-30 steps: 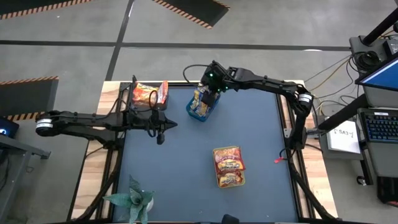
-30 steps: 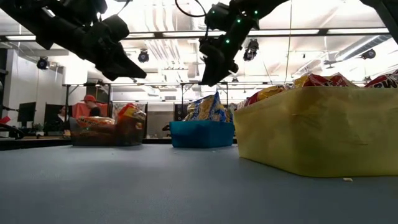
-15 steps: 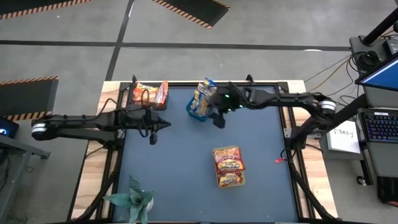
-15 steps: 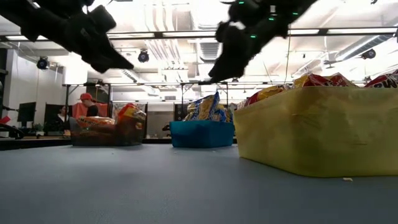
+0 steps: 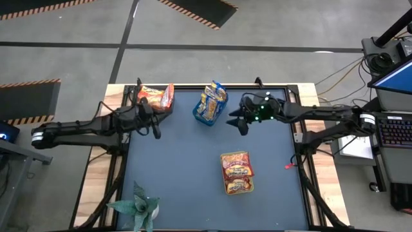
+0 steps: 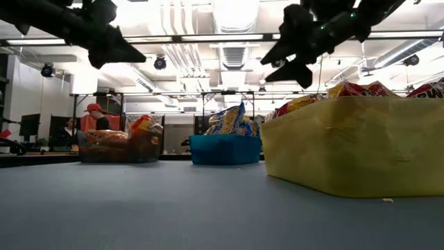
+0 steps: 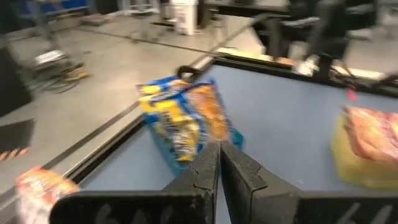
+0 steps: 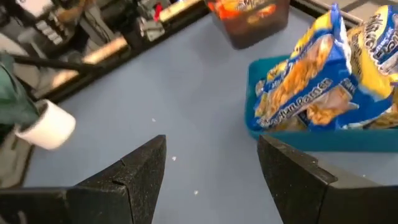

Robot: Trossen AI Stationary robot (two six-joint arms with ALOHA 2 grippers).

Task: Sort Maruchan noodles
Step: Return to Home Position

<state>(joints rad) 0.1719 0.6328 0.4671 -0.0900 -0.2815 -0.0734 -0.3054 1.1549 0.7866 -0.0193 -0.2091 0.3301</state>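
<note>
Left gripper (image 5: 154,127): fingers closed, empty, above the blue-grey table (image 5: 187,174) beside the orange noodle packs (image 5: 156,96). Blue packs (image 5: 212,98) stand in the blue bin (image 6: 225,149); red packs (image 5: 237,169) fill the yellow bin (image 6: 347,146). Right gripper (image 5: 237,124): part open, empty. Open workshop behind.

Both aloft — the left gripper (image 7: 219,149) with jaws pressed together, the right gripper (image 8: 211,143) with jaws spread apart.
</note>
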